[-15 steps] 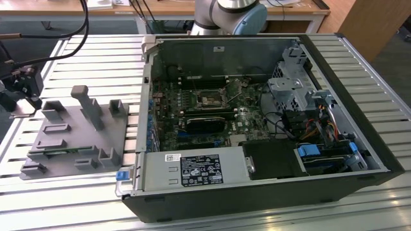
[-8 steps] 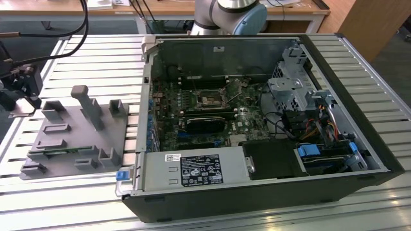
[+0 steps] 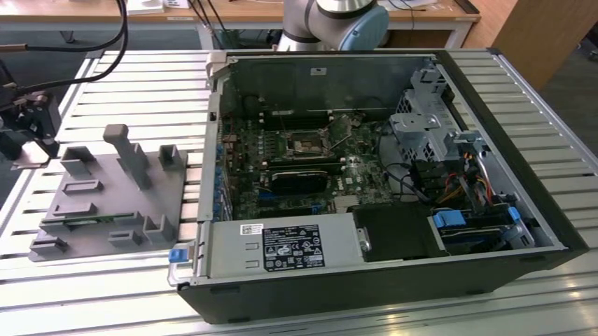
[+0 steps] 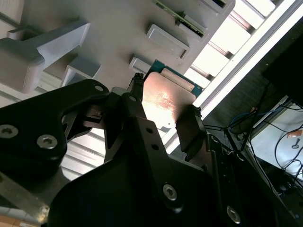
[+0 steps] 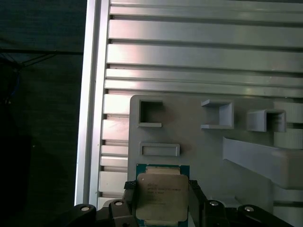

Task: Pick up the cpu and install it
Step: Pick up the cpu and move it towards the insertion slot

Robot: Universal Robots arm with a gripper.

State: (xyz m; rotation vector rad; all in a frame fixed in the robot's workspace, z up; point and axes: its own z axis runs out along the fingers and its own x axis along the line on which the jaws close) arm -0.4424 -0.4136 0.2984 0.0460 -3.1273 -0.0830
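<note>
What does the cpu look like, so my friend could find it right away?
A grey tray lies at the exterior view's left of the open computer case. At its edge, by the black gripper, is the cpu. It is a flat shiny metal square with a green rim; its neighbours are dull grey plastic pockets and posts.

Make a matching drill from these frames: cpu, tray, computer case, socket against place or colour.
1. cpu
2. tray
3. computer case
4. socket

A. black, lying open
B. on the motherboard, inside the case
C. grey, on the slatted table
D. silvery top, green edge

Pairs: 1-D, 2-C, 3-A, 4-B
</note>
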